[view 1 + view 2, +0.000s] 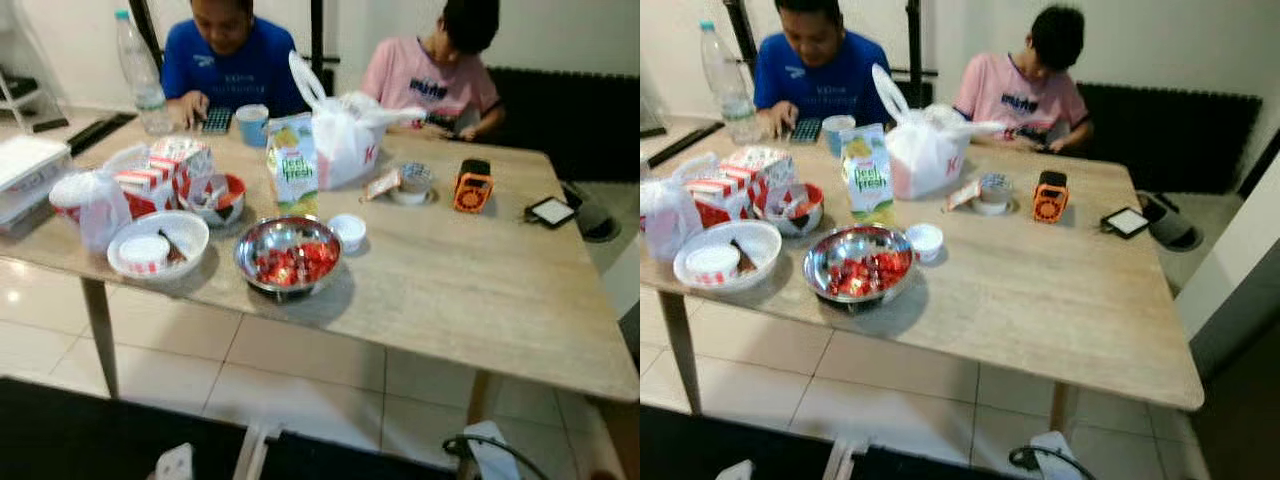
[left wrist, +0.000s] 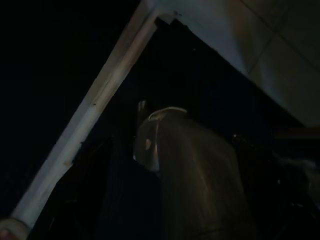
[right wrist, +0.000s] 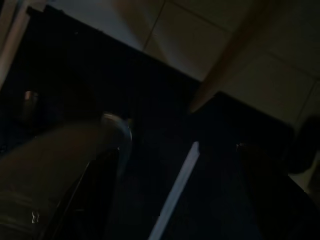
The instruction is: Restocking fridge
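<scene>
Left wrist view and right wrist view are too dark to tell how either arm's jaws stand. At left centre of the left eye view, a green-and-yellow juice carton stands upright on the pale wooden worktop, just behind a shiny steel bowl of red-wrapped sweets. Reaching through that crowd could tip the tall carton or nudge the bowl.

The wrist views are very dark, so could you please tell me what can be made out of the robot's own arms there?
Little. The left wrist view shows a rounded, dull silver-grey arm segment with a pale rim; the right wrist view shows a similar greyish one. The pincer fingers are lost in shadow.
</scene>
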Tool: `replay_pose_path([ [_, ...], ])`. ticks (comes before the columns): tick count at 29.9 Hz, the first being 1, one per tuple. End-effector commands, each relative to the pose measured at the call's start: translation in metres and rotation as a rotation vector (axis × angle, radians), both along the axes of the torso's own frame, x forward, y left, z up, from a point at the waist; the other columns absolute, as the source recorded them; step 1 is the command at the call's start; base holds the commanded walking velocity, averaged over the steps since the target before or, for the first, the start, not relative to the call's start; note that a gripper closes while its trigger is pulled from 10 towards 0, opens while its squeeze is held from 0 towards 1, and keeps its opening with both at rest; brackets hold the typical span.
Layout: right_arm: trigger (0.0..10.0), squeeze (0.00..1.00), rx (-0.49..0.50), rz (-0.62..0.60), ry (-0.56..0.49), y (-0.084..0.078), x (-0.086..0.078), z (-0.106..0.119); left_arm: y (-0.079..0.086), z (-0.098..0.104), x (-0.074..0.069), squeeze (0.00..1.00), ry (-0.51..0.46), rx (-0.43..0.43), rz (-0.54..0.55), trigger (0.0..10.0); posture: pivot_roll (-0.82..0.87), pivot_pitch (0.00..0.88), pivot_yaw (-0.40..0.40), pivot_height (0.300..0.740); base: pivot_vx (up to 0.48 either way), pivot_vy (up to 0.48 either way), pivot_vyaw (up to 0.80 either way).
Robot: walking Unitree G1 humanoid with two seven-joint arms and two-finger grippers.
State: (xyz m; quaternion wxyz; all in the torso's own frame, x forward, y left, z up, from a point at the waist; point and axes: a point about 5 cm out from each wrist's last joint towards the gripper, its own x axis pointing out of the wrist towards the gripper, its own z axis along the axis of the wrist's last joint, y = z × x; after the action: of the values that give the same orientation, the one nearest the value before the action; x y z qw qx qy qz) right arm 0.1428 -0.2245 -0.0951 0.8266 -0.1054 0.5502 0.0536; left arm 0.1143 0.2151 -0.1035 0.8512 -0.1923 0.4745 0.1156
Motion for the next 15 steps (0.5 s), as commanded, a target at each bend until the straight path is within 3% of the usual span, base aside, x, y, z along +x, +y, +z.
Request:
replay_pose_path([
  [1, 10.0, 0.00, 0.004, -0.005, -0.005, 0.000, 0.000, 0.000, 0.015, 0.003, 0.001, 0.00, -0.009, 0.046, 0.064, 10.0, -0.02, 0.000, 0.006, 0.740, 0.000, 0.000, 0.00],
  [5, 10.0, 0.00, 0.007, -0.004, -0.005, 0.001, 0.000, 0.000, 0.034, 0.008, 0.001, 0.00, -0.023, 0.094, 0.157, 10.0, -0.02, 0.000, 0.006, 0.740, 0.000, 0.000, 0.00],
  [7, 10.0, 0.00, 0.008, -0.003, -0.004, 0.001, -0.001, 0.000, 0.059, 0.015, -0.001, 0.00, -0.051, 0.153, 0.309, 10.0, -0.02, 0.000, 0.008, 0.740, 0.000, 0.000, 0.00],
  [8, 10.0, 0.00, 0.008, -0.003, -0.004, 0.001, -0.001, 0.000, 0.059, 0.015, -0.001, 0.00, -0.051, 0.153, 0.309, 10.0, -0.02, 0.000, 0.008, 0.740, 0.000, 0.000, 0.00],
  [10, 10.0, 0.00, 0.010, -0.004, -0.006, 0.002, -0.001, 0.000, 0.091, 0.026, -0.006, 0.00, -0.095, 0.209, 0.519, 10.0, -0.02, 0.000, 0.008, 0.740, 0.000, 0.000, 0.00],
  [11, 10.0, 0.00, 0.011, -0.003, -0.006, 0.002, -0.001, -0.001, 0.108, 0.034, -0.010, 0.07, -0.131, 0.234, 0.634, 10.0, -0.02, 0.000, 0.013, 0.740, 0.000, 0.000, 0.00],
  [12, 10.0, 0.00, 0.011, -0.005, -0.005, 0.002, -0.002, -0.001, 0.124, 0.042, -0.013, 1.00, -0.170, 0.259, 0.727, 10.0, -0.02, 0.000, 0.013, 0.740, 0.000, 0.000, 0.00],
  [13, 10.0, 0.00, 0.012, -0.007, -0.003, 0.002, -0.002, -0.001, 0.137, 0.049, -0.016, 1.00, -0.207, 0.278, 0.801, 10.0, -0.02, 0.000, 0.013, 0.740, 0.000, 0.000, 0.00],
  [15, 10.0, 0.00, 0.013, -0.007, -0.002, 0.002, -0.003, -0.001, 0.146, 0.055, -0.017, 1.00, -0.234, 0.291, 0.848, 10.0, -0.02, 0.000, 0.012, 0.740, 0.000, 0.000, 0.00],
])
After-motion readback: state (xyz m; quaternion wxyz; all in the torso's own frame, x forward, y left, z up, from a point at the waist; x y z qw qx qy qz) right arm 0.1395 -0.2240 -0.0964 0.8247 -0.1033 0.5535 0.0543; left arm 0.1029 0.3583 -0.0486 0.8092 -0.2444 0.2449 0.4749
